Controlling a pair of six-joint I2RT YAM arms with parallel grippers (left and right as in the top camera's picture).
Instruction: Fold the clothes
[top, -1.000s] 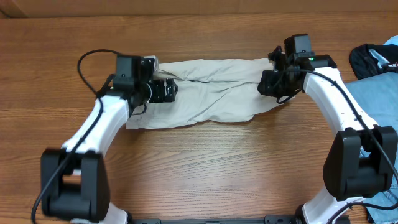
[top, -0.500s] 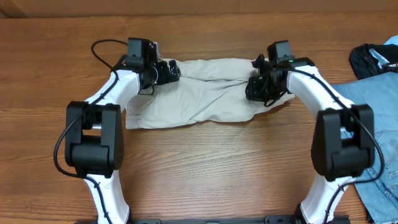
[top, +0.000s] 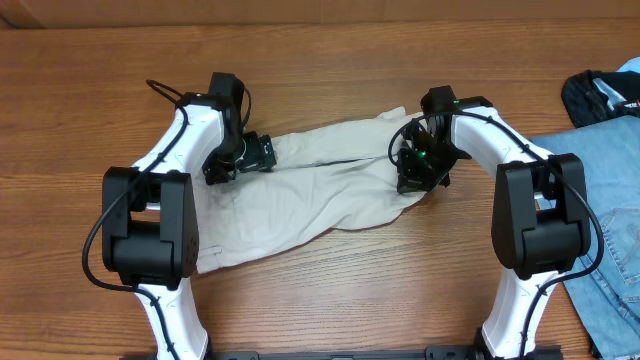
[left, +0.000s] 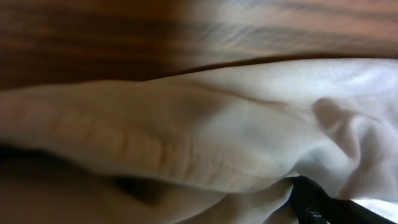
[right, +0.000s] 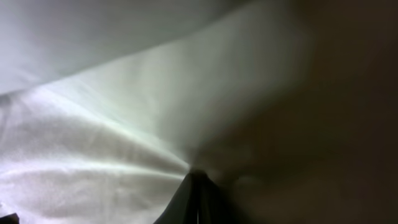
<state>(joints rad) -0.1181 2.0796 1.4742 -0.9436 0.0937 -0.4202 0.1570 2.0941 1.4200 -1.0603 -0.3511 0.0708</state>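
Both grippers have come toward the near side of the tabletop (top: 330, 300) since half a second ago, and the cream shorts (top: 310, 195) have come with them. The cloth that lay as a level band between the arms now runs on a slant, from a low corner near the left arm's base up to the right gripper (top: 410, 178). Its far edge has been drawn forward, so more bare wood shows behind it.

The left gripper (top: 262, 152) sits at the upper left edge of the shorts, its jaws wide open. The left wrist view is filled with a thick stitched hem, lifted clear of the wood behind it. One black finger (left: 318, 202) shows at the lower right with fabric gathered against it. The right gripper is at the upper right end of the garment, jaws pinched tight on the cloth. In the right wrist view the creases run together at the dark fingertips (right: 195, 194) at the bottom edge, and the rest is pale fabric and shadow.

The shorts lie wrinkled on the middle of the tabletop, flat except at the two ends. Well apart from them, at the right edge of the overhead view, lies a blue denim garment (top: 600, 190), with a dark garment (top: 595, 92) just beyond it
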